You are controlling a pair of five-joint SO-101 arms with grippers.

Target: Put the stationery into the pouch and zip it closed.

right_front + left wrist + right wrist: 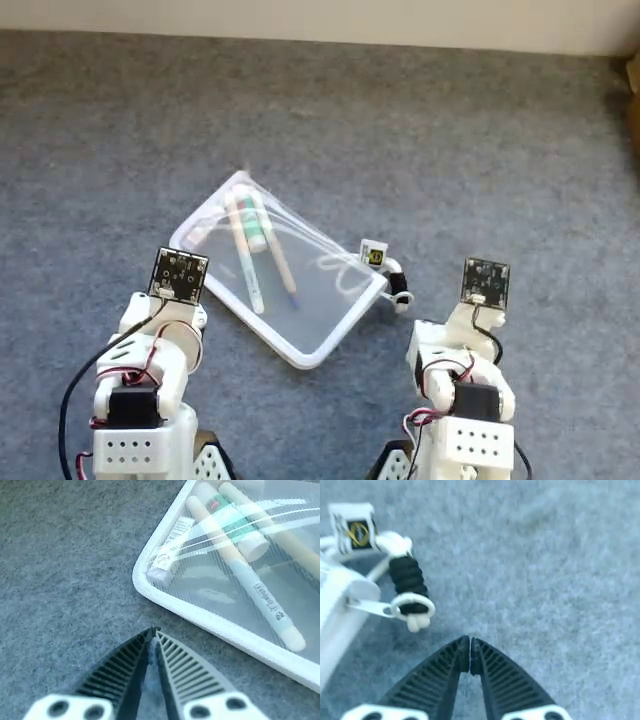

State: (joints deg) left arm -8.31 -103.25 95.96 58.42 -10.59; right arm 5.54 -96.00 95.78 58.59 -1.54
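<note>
The clear pouch (325,308) with its white rim lies flat and skewed on the grey carpet (450,130), in the middle between the 2 arms and a little ahead of them. The stationery is already inside it: in the left wrist view a small white eraser (167,555) sits in the rounded corner, a long white pen (240,575) runs alongside it, a capped stick with a green band (235,520) lies next to that, and a wooden pencil (285,540) is the farthest in (4 pieces in all, seen through the ribbed plastic). At the pouch's corner on the right arm's side the zip pull (407,580), a black wound cord with white ends, rests on the carpet just beside a small white tag (352,527); whether the zip is run fully shut cannot be told. The left gripper (153,631) has its 2 ribbed fingers pressed together with nothing between them; it points at the carpet near the eraser corner of the pouch, apart from the rim. The right gripper (470,641) is likewise pressed together and holds nothing; it is over bare carpet, near the zip pull and not touching it.
</note>
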